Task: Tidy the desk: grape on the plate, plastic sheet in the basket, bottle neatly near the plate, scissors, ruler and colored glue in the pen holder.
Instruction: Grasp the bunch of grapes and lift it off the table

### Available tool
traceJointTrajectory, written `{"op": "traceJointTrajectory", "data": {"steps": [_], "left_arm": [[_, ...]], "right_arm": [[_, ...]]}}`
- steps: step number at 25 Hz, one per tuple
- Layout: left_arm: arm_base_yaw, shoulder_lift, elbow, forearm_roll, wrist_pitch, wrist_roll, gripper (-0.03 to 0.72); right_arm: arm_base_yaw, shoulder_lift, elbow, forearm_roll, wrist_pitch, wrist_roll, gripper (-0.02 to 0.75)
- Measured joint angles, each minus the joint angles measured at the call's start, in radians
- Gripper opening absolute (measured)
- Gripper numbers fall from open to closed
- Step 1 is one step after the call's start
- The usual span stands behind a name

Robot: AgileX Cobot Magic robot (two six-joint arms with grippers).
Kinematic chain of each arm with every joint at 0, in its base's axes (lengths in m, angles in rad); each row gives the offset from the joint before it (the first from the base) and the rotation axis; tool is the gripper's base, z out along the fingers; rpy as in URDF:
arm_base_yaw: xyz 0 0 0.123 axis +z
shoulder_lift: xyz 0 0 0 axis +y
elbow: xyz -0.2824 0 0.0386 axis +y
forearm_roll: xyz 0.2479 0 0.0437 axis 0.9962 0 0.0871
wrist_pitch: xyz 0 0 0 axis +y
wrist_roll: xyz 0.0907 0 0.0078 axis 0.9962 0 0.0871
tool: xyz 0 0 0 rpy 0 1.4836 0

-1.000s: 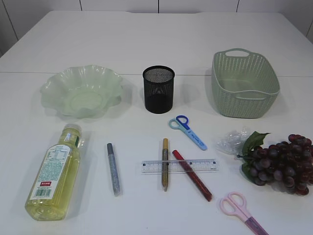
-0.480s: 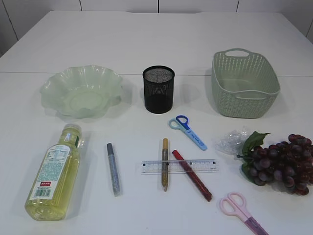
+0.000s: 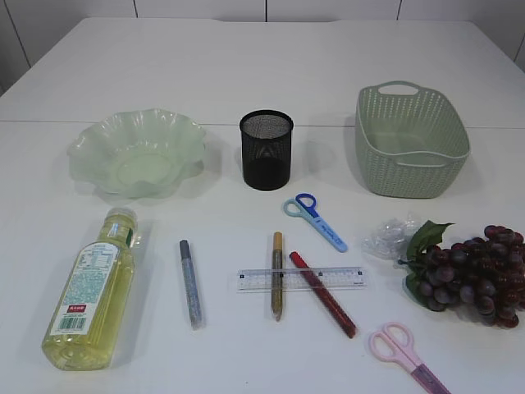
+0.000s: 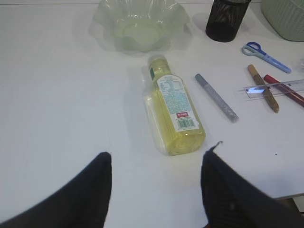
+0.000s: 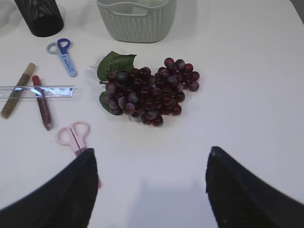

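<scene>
A: So nothing's sorted yet?
B: No. Grapes (image 3: 472, 275) lie near right, bottle (image 3: 90, 289) flat near left of the plate (image 3: 138, 153); both sets of fingers (image 4: 90, 190) (image 5: 66, 190) hang spread, empty, ready to choose.

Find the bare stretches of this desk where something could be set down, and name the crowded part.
Free: the whole far strip behind the plate, pen holder and basket, and the near gap between the bottle and silver glue pen. Crowded: around the ruler, where two glue pens cross it, and right toward the grapes.
</scene>
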Motion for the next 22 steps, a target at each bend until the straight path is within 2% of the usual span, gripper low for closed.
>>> {"op": "traceJointTrajectory", "data": {"steps": [11, 22], "left_arm": [[0.0, 0.016, 0.0, 0.004, -0.01, 0.0, 0.435], [0.0, 0.105, 0.0, 0.005, -0.016, 0.0, 0.435]], "right_arm": [[0.0, 0.009, -0.02, 0.004, -0.029, 0.032, 0.552], [0.0, 0.399, -0.048, 0.004, -0.141, 0.032, 0.519]]}}
